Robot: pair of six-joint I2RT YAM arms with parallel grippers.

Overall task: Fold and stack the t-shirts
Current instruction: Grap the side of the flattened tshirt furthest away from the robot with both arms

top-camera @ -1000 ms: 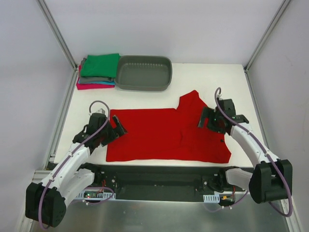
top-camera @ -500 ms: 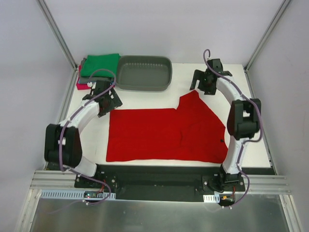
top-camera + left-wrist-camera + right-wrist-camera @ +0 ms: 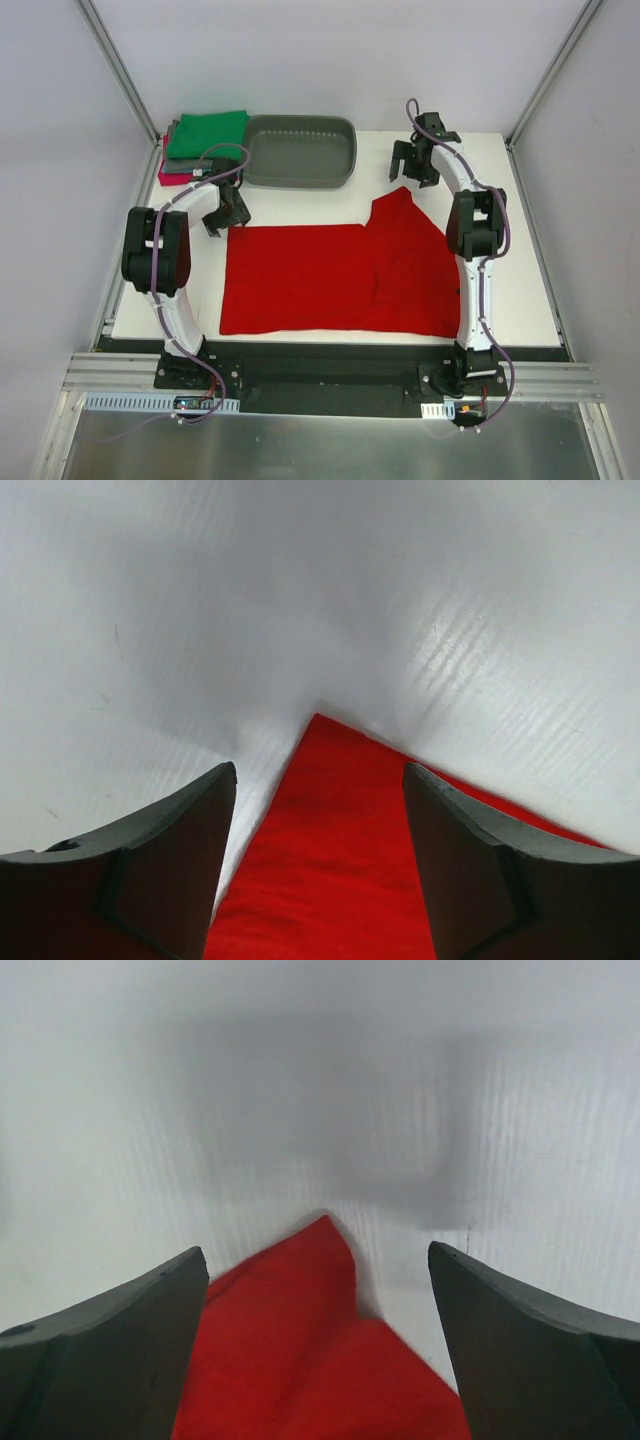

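The bright red cloth t-shirt [image 3: 320,280] lies flat on the white counter [image 3: 520,250] towards its near edge, the left part a plain rectangle and the right part rising to a peak toward the far side. The left claw [image 3: 319,770] stands with jaws apart astride the shirt's far left corner, and the right claw [image 3: 316,1250] stands with jaws apart astride the peak. At the far left a stack of folded t-shirts [image 3: 205,140], green over grey, teal and magenta, sits just beside the grey oval plastic tub [image 3: 298,182], whose ribbed floor is in full view.
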